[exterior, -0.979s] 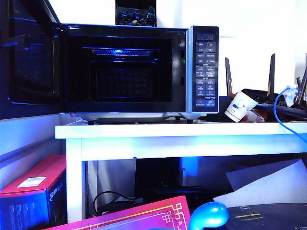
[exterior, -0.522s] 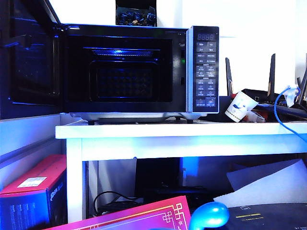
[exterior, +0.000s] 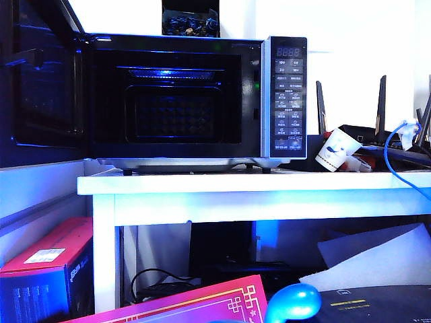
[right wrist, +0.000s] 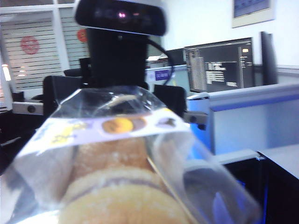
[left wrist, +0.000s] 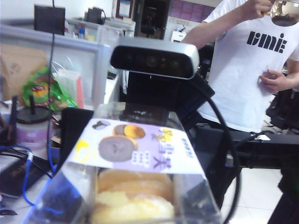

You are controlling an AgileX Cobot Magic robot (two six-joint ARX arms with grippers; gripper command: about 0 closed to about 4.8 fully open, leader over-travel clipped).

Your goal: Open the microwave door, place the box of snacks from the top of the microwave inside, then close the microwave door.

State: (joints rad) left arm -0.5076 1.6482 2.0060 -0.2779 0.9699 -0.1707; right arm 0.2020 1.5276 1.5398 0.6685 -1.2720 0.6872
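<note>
The left hand is partly closed, but I cannot tell whether the right hand is open or gripping. The snack box fills the foreground of both wrist views, right against each camera. On the tabletop the microwave stands with its door swung open to the left. A dark box sits on its top.

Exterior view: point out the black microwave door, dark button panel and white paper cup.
black microwave door (exterior: 44,87): exterior view, inner glass.
dark button panel (exterior: 288,101): exterior view, button rows.
white paper cup (exterior: 335,149): exterior view, side wall.
</note>
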